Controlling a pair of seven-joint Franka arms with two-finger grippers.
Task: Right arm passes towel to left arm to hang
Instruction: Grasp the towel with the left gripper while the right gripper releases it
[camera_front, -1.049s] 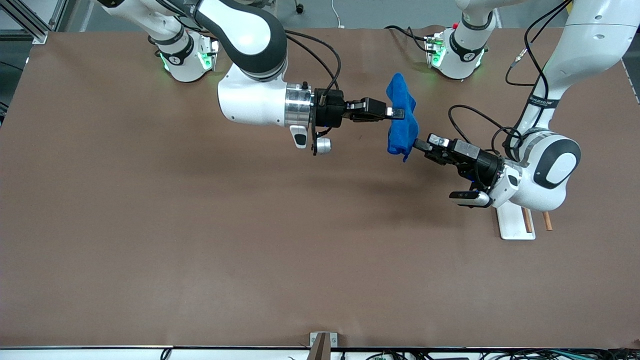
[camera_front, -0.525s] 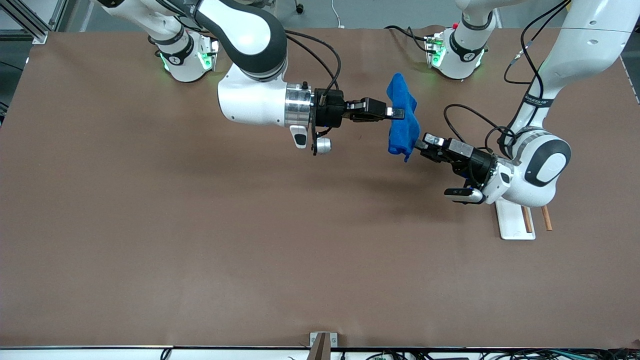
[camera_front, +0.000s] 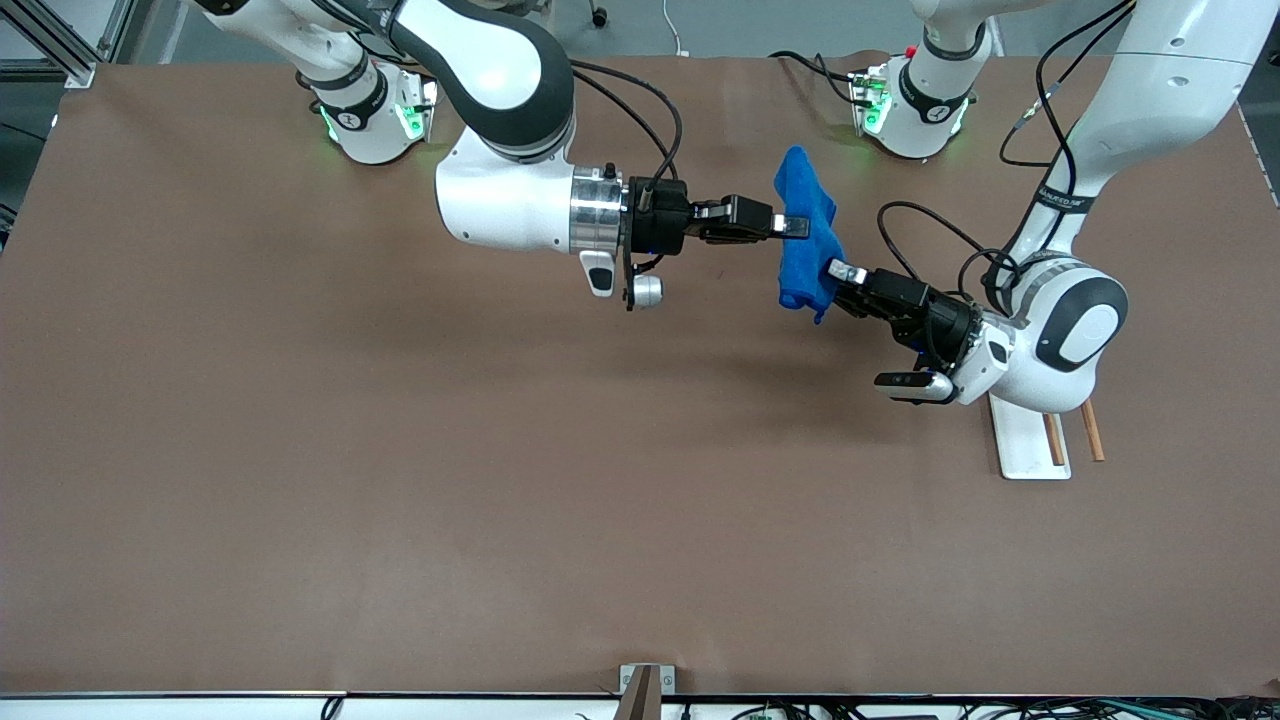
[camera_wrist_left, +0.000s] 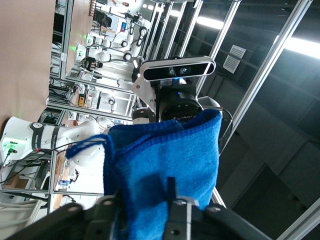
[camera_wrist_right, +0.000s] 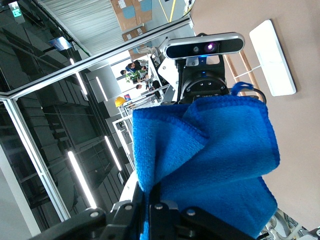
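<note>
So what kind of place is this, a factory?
More likely a robotics lab: two arms work at a brown table, metal framing surrounds it, and more robot arms stand at other stations under strip lights.

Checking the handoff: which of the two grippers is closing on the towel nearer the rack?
The left gripper, reaching from the rack's end of the table, is closing on the towel's edge on that side. The right gripper is shut on its middle, over bare table.
</note>
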